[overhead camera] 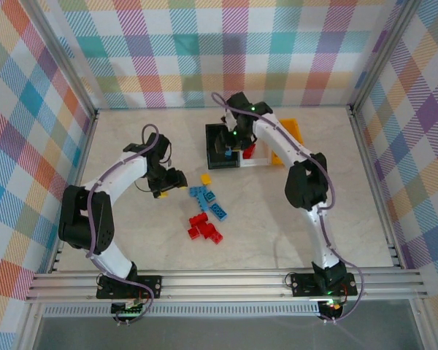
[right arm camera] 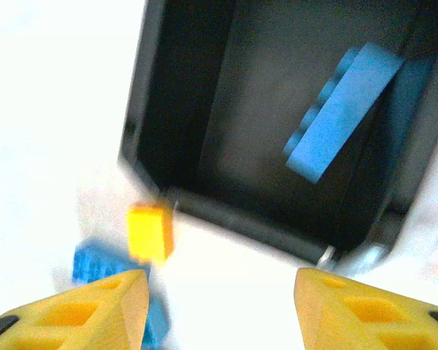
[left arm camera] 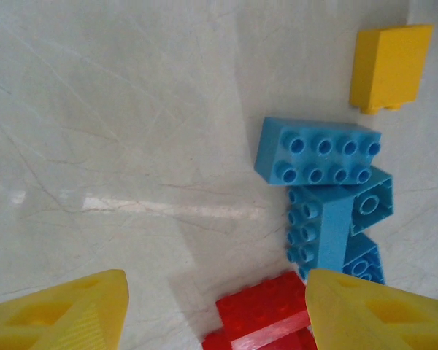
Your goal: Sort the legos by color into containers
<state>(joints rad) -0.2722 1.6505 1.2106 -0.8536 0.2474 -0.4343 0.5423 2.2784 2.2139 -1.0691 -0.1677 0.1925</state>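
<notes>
Clustered blue legos, studs facing different ways, beside red lego; yellow lego apart. Tilted blue lego in black bin. Wide, empty: left gripper, right gripper.

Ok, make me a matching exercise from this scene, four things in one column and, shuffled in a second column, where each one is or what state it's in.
1. black plastic bin
2. small yellow studded brick
3. red studded bricks
4. left hand

A. open and empty above the table
B. nearest the table's front edge
C. holds a blue studded brick
D. on the table between the loose blue bricks and the bin

Pairs: 1-C, 2-D, 3-B, 4-A.
</notes>
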